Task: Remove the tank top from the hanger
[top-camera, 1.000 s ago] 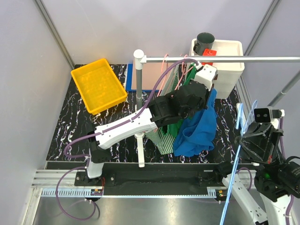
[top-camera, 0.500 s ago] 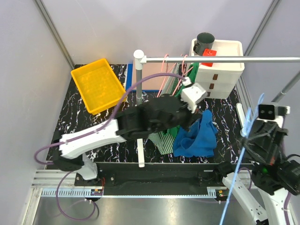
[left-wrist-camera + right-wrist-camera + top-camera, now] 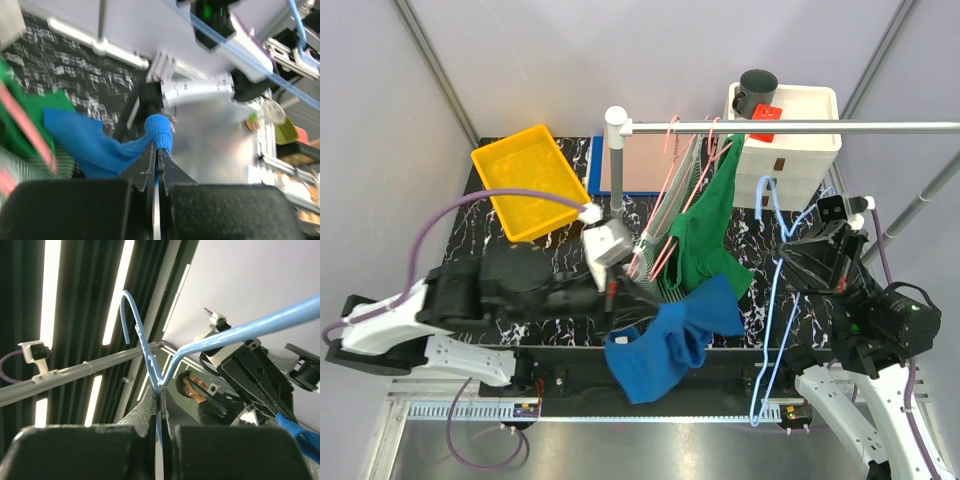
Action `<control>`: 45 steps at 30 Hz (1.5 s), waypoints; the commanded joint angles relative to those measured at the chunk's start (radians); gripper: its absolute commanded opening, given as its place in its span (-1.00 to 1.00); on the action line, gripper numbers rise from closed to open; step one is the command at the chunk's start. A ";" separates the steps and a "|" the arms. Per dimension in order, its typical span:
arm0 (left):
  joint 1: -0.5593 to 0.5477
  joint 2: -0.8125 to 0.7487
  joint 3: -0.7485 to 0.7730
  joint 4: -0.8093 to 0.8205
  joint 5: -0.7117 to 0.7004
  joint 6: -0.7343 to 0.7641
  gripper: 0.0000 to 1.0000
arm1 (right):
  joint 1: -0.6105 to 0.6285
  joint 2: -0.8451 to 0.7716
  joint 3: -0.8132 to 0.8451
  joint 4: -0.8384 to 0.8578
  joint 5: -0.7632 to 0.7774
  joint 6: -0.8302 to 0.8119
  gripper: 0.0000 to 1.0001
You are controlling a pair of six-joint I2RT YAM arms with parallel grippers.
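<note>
From above, the left hand was clamped on an edge of the blue tank top. The top hung low over the near edge of the table, its far corner just beside the green garment on the rail. The right hand held the blue hanger off to the right, apparently bare.

In the left wrist view, the fingers were pinched shut on a rolled hem.

In the right wrist view, the fingers were closed on the hanger wire below its hook.

The separating step looked all but done. The next move probably called for drawing the top clear of the green garment and laying it down.
</note>
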 commanded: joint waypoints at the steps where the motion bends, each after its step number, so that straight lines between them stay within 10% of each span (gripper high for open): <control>1: -0.017 -0.211 -0.106 -0.027 -0.033 -0.168 -1.00 | 0.007 0.055 0.085 -0.134 -0.101 -0.124 -1.00; 9: -0.017 -0.345 -0.143 -0.338 -0.162 -0.382 -1.00 | 0.005 0.090 0.115 -0.208 -0.059 -0.276 -1.00; 19: -0.017 -0.411 -0.240 -0.650 -0.558 -0.777 -1.00 | 0.005 0.104 0.368 -0.710 0.012 -0.669 -1.00; 25: -0.013 -0.346 -0.234 -0.541 -0.684 -0.659 -1.00 | 0.007 0.067 0.399 -0.837 0.060 -0.729 -1.00; 28: 0.140 -0.252 -0.200 -0.475 -0.573 -0.514 -1.00 | 0.007 0.056 0.400 -0.860 0.072 -0.732 -1.00; 32: 0.610 -0.204 -0.214 -0.349 -0.187 -0.248 -1.00 | 0.005 0.061 0.412 -0.883 0.073 -0.741 -1.00; 45: 1.177 0.133 0.404 -0.273 -0.225 0.013 -1.00 | 0.005 0.145 0.512 -0.969 0.089 -0.776 -1.00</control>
